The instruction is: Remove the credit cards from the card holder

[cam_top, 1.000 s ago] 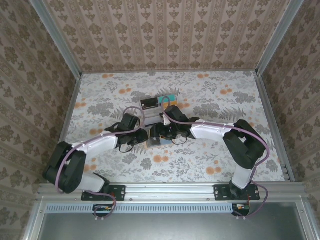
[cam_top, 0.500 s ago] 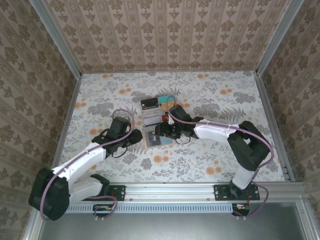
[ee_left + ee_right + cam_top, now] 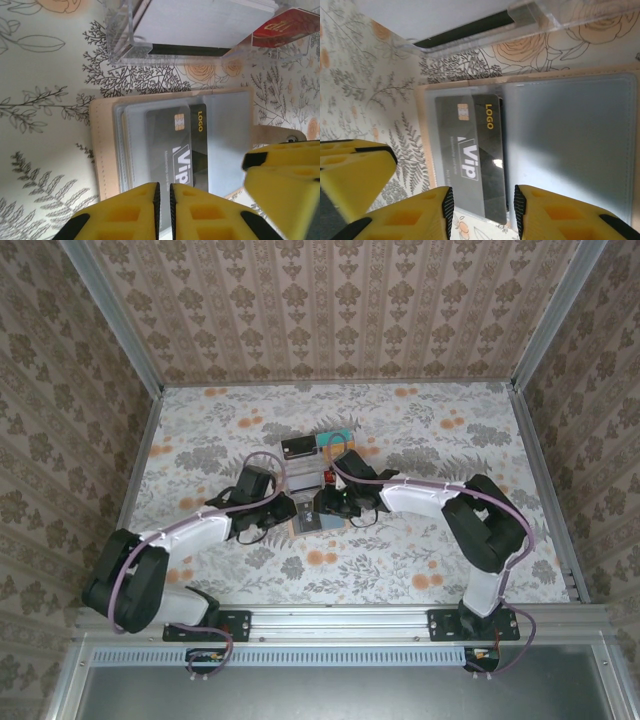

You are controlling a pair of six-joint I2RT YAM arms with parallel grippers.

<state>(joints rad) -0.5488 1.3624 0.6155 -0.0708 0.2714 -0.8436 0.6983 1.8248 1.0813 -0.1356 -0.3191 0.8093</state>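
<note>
The tan card holder (image 3: pixel 102 150) lies spread open on the floral table, grey-blue pockets up, just in front of the clear tray. A black credit card (image 3: pixel 182 145) marked "Vip" sits in its pocket, its near end lying within the holder's edge (image 3: pixel 487 212). My left gripper (image 3: pixel 164 192) hovers over that card with its jaws drawn to a thin slit and nothing visible between them. My right gripper (image 3: pixel 483 205) stands open, its pads either side of the card's near end. Both grippers meet over the card holder (image 3: pixel 310 522) from left (image 3: pixel 287 512) and right (image 3: pixel 322 506).
A clear plastic tray (image 3: pixel 125 47) stands directly behind the holder, with a pale card (image 3: pixel 200 20) and a red card (image 3: pixel 285 27) in it. A black card (image 3: pixel 298 447) and a teal one (image 3: pixel 335 440) lie behind the tray. Patterned walls enclose the table.
My left arm swung away to the left, then came back over the holder with its jaws closed down. The right gripper stayed at the holder and narrowed its jaws.
</note>
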